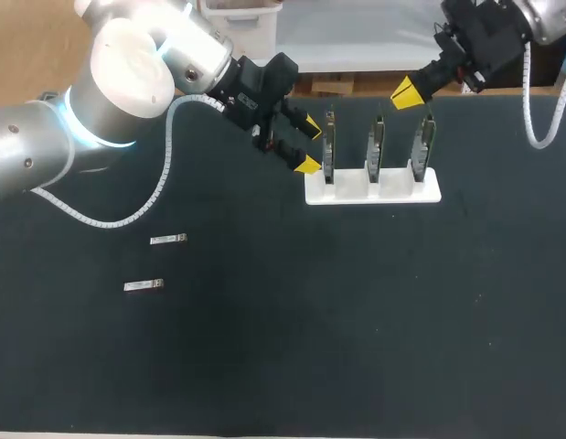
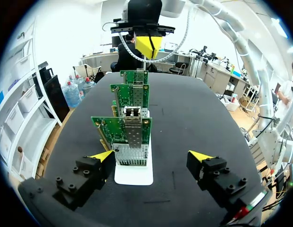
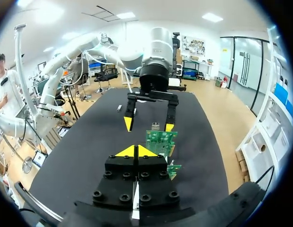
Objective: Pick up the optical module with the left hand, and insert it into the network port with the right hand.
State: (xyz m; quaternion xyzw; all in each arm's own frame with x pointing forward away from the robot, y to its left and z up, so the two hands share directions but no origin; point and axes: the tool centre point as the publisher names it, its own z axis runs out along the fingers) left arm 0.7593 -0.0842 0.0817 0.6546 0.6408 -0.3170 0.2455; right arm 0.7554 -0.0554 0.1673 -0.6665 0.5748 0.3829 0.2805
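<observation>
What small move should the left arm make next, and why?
Probably draw the left gripper away from the white holder toward the nearer optical module. Its fingers are open with nothing between them. That module and a second module lie flat on the table, apart from both arms. The right gripper is shut by the holder with nothing seen in it, so there is nothing to insert yet.

I see one slim silver optical module point(image 1: 168, 240) lying flat, and a second optical module point(image 1: 144, 286) near it at 7 o'clock, not touching. Well off at their 2 o'clock, three green network cards point(image 1: 375, 146) stand upright in a row in a white stand point(image 1: 372, 187). The nearest card carries a metal network port point(image 2: 132, 113).
</observation>
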